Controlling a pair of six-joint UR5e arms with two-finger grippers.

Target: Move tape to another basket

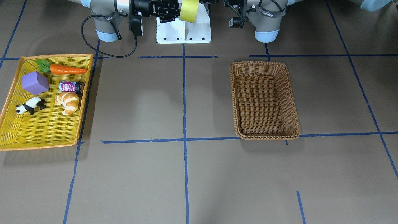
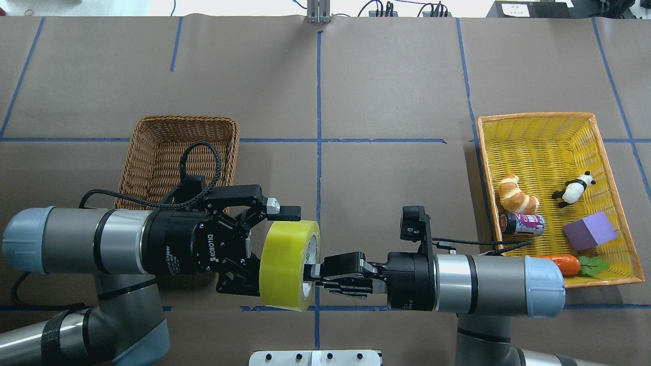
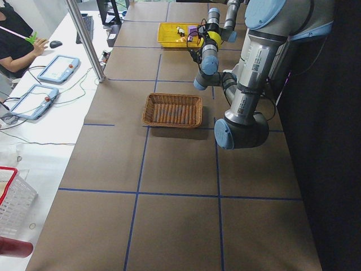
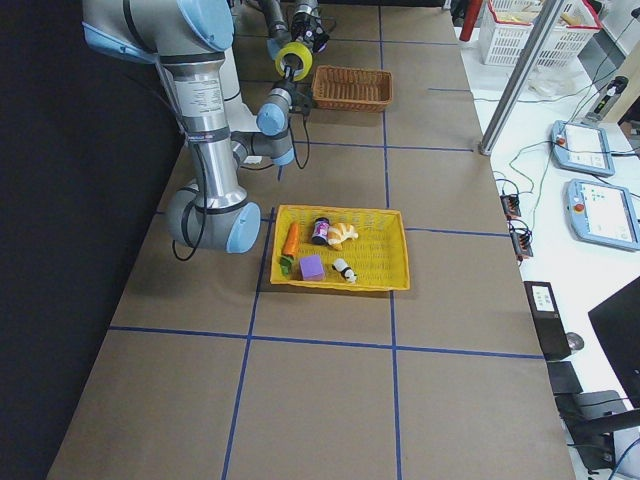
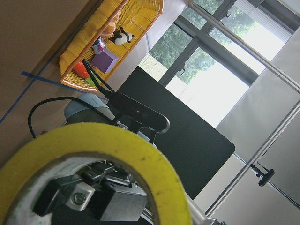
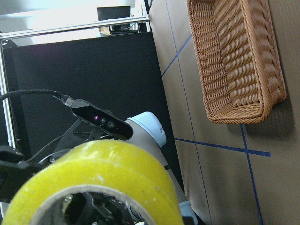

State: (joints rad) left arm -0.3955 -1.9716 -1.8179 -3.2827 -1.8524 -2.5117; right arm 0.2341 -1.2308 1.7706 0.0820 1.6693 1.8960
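Note:
The yellow-green tape (image 2: 285, 264) hangs in the air between my two grippers, near the robot's base; it also shows at the top of the front view (image 1: 189, 10). My right gripper (image 2: 316, 274) is shut on the tape's rim, with a finger inside the core. My left gripper (image 2: 269, 251) faces it with its jaws spread wide; one fingertip (image 2: 289, 212) lies just beyond the roll's far side. Through the left wrist view the tape (image 5: 93, 150) fills the bottom. The brown wicker basket (image 2: 152, 152) stands empty on the left, partly under my left gripper.
A flat yellow tray (image 2: 539, 127) on the right holds a croissant (image 2: 516, 194), a panda (image 2: 573, 189), a can (image 2: 523, 224), a purple block (image 2: 590, 231) and a carrot (image 2: 562, 263). The white base plate (image 1: 183, 31) sits below the grippers.

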